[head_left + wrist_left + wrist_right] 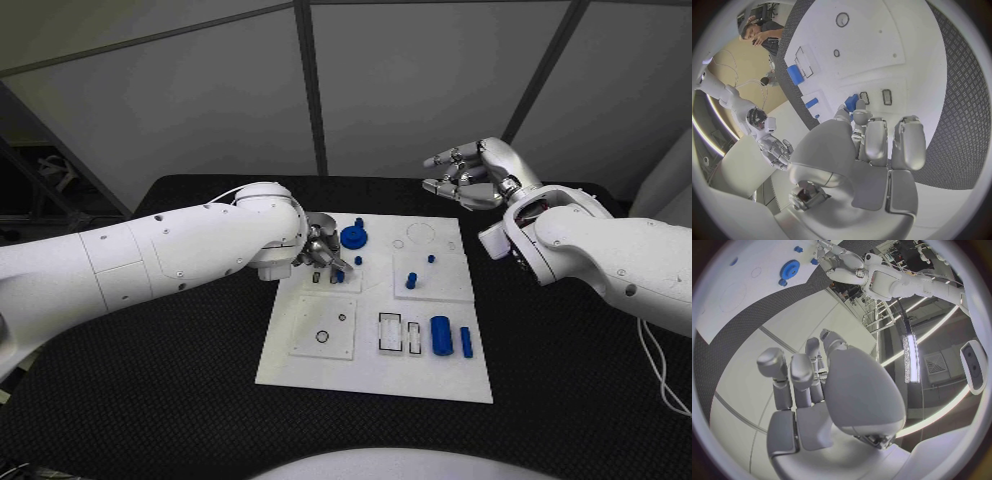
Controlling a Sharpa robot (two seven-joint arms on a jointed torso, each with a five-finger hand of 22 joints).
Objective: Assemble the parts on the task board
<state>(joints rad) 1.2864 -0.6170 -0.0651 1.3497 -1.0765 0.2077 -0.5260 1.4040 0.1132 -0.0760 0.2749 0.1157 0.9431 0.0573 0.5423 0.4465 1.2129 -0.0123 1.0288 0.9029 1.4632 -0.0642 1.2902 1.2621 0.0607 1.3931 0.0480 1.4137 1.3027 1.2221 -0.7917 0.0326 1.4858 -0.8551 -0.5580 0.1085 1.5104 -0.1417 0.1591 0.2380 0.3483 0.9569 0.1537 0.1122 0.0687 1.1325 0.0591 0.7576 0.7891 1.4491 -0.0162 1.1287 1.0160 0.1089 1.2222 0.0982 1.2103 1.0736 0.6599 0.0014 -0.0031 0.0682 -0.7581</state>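
At the middle of the black table (173, 400) lies the white task board (375, 370), its long sides running from the near edge toward the far edge, placed, I judge, so both arms can reach it. One board, one table, two hands.

Over the board's far left corner the left hand (320, 256) bends down, its fingertips (856, 116) partly open above a small blue part (851, 102), apparently to grasp it there. The right hand (473, 172) hangs above the table beyond the board's far right corner, holding nothing, fingers curled loosely but apart; it seems parked out of the way.

Among the blue parts, one gear (355, 237) sits near the far edge beside the left hand, probably already on its post. One thick cylinder (441, 336) and one thin bar (466, 342) lie side by side by the right edge, next to two black-outlined slots (391, 332) they may be meant for. About four small pegs (411, 280) stand or lie around the board's far half; the exact count is hard to tell.
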